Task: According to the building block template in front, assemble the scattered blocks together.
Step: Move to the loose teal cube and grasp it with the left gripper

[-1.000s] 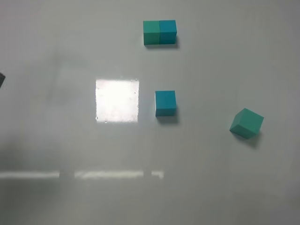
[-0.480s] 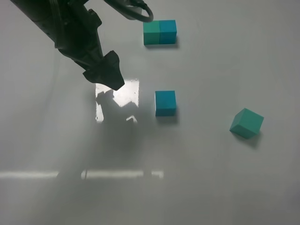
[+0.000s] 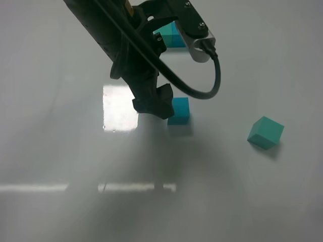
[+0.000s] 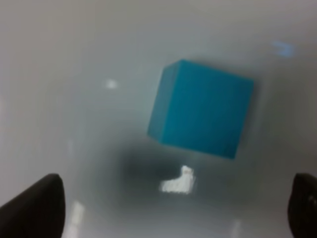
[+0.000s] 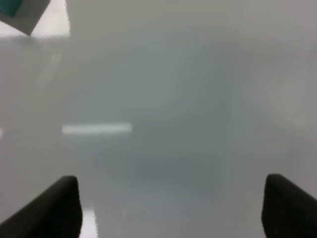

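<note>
The left arm (image 3: 108,35), black and thick, slants in the high view from the upper left down toward the middle. Its wrist is bent so that the left end effector (image 3: 154,103) points downward, and a black cable (image 3: 216,75) loops out from the wrist on the view's right. In the left wrist view the two dark fingertips (image 4: 34,208) stand wide apart, jaws spread, and the right end effector (image 5: 168,210) likewise shows its dark fingertips (image 5: 49,208) set far apart.
</note>
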Available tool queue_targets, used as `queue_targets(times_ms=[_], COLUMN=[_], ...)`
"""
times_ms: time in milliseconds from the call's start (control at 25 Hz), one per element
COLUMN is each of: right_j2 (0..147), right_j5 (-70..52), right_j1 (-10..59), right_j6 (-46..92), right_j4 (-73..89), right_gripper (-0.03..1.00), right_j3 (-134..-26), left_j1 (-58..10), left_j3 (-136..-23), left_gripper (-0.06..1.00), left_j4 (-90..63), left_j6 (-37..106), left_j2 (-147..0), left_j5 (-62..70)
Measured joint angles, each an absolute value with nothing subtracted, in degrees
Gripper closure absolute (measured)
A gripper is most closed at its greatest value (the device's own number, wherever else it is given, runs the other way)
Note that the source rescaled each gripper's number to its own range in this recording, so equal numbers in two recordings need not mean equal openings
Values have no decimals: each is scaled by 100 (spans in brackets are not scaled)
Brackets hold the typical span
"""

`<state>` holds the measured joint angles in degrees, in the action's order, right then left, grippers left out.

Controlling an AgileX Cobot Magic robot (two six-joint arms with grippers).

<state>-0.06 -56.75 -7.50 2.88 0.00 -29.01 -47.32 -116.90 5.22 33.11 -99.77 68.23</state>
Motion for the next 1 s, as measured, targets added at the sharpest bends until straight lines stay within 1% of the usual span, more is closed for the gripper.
queue_targets(times_ms=[320, 720, 1000], right_j2=[-6, -6, -6], right_j5=[-5675, -5675, -5675], right_j1=[-750, -750, -750], right_j6=[284, 261, 257], right_j4=[0, 0, 0], right_gripper=[13, 13, 13], right_j3=[-2901, -2901, -2901], left_j1=[-5159, -5650, -5702], left_j3=[-11695, -11695, -11695], left_gripper=[-6, -6, -6], left_j4=[492, 353, -418], left_j6=[3750, 4432, 5186], left_j2=[-10245, -10738, -10950], left_j5=[6141, 4935, 4483])
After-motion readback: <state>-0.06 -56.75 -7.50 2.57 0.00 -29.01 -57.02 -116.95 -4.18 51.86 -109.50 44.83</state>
